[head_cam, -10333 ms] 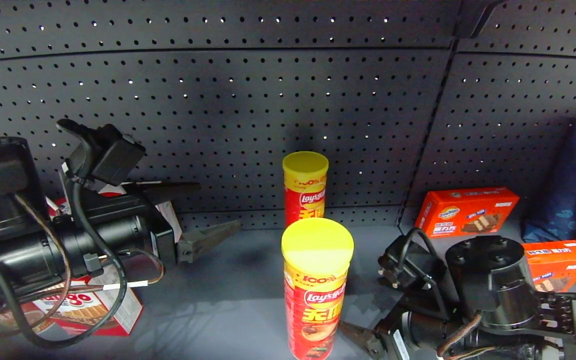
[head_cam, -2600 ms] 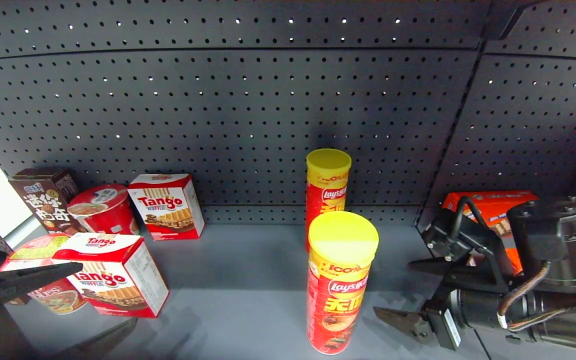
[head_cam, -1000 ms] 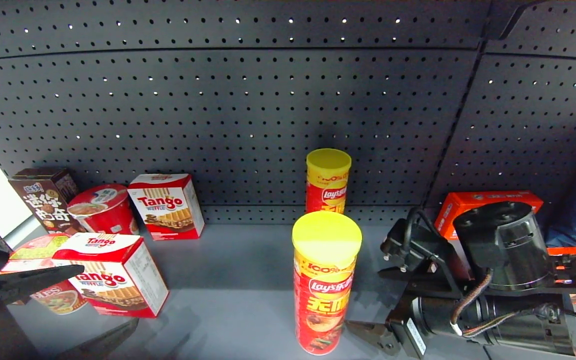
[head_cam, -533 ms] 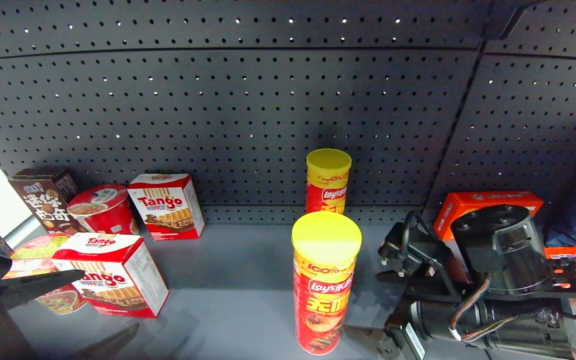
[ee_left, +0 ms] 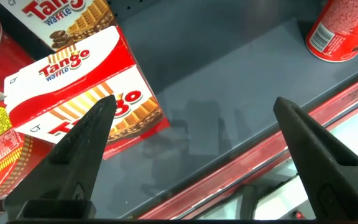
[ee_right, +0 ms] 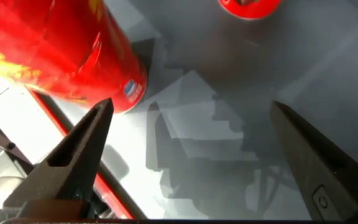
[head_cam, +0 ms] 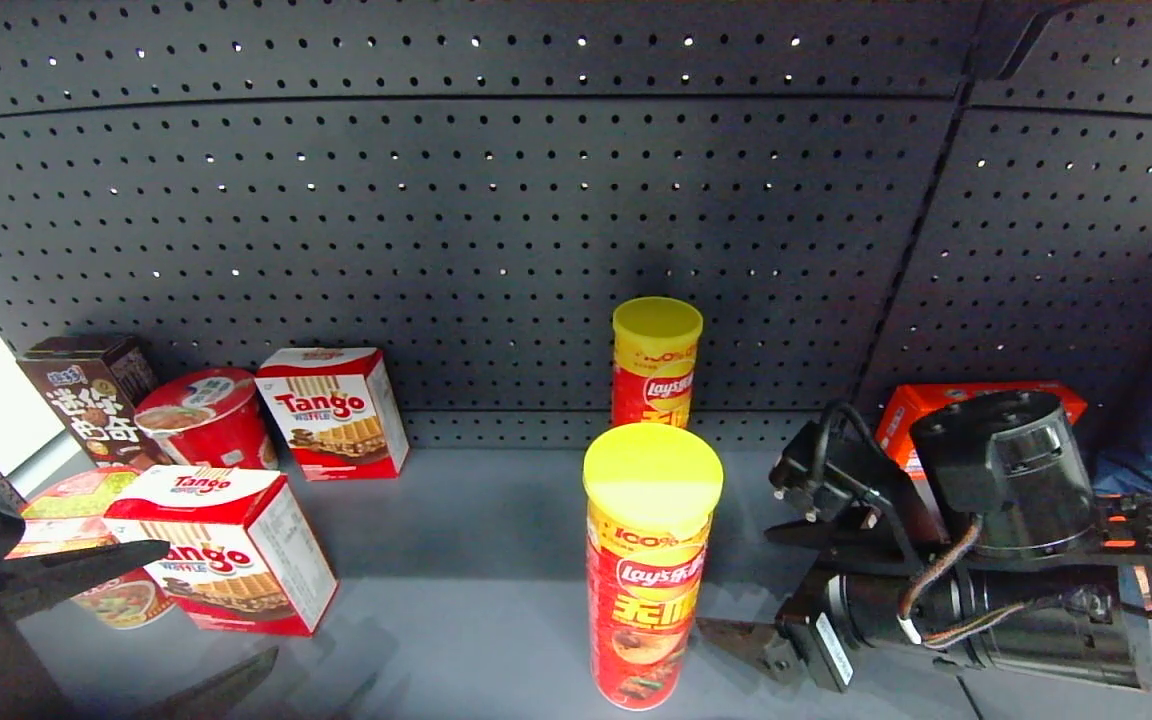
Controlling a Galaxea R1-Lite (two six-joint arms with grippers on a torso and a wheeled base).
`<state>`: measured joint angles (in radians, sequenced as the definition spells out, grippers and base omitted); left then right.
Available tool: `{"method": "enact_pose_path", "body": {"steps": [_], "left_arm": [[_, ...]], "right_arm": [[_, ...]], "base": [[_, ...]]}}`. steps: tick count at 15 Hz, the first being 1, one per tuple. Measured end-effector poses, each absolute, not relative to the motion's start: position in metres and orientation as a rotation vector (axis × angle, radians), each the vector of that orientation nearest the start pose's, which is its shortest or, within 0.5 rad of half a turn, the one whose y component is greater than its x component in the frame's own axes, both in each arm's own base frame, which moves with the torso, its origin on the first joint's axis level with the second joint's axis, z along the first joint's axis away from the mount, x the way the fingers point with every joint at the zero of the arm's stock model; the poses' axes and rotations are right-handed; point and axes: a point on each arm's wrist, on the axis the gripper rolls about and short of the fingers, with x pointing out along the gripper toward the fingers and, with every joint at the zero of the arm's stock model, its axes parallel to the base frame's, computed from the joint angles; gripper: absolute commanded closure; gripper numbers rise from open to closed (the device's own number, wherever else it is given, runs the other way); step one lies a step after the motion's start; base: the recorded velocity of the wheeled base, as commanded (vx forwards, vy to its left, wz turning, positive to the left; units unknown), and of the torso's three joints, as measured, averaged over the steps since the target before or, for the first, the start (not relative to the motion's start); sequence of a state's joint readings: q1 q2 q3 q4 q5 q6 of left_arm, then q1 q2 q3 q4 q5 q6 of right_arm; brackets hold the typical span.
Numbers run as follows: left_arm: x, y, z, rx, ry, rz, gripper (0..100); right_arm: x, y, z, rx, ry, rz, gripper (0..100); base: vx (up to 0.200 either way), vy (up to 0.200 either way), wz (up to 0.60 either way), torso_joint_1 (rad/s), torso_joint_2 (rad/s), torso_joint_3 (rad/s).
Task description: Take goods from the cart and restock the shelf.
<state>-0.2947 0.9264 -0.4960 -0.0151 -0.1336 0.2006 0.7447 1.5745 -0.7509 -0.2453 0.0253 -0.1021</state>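
My right claw (head_cam: pixel 744 585) hangs spread, empty; the tall red cardboard crisp tube with yellow plastic lid (head_cam: pixel 651 570) stands upright on the grey metal shelf (head_cam: pixel 456 560) just beside it, at its nine o'clock. My left claw (ee_left: pixel 194 102) gapes empty too.

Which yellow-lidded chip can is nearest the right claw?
The front can, just beside the right claw; the other can stands farther back against the pegboard.

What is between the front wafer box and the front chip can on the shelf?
Nothing: in the head view, the shelf between the front box and front can is bare.
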Motion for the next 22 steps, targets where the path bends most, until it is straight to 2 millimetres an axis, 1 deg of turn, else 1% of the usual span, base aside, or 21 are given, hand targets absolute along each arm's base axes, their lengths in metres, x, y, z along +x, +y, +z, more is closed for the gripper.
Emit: {"method": "enact_pose_path", "body": {"steps": [5,15,18,20,22], "left_arm": [[0.098,-0.033,0.194,0.229,0.374,-0.464,0],[0.097,-0.033,0.190,0.229,0.387,-0.466,0],[0.097,-0.033,0.189,0.230,0.391,-0.466,0],[0.097,-0.033,0.189,0.230,0.390,-0.465,0],[0.097,-0.033,0.189,0.229,0.389,-0.465,0]], "right_arm": [[0.195,0.186,0.165,-0.310,0.523,0.792,0],[0.197,0.191,0.161,-0.308,0.512,0.802,0],[0.201,0.181,0.164,-0.295,0.508,0.766,0],[0.215,0.168,0.174,-0.268,0.479,0.688,0],[0.231,0.159,0.183,-0.252,0.449,0.604,0]], "base": [[0.000,0.000,0.00,0.000,0.00,0.000],[0.000,0.000,0.00,0.000,0.00,0.000],[0.000,0.000,0.00,0.000,0.00,0.000],[0.000,0.000,0.00,0.000,0.00,0.000],[0.000,0.000,0.00,0.000,0.00,0.000]]}}
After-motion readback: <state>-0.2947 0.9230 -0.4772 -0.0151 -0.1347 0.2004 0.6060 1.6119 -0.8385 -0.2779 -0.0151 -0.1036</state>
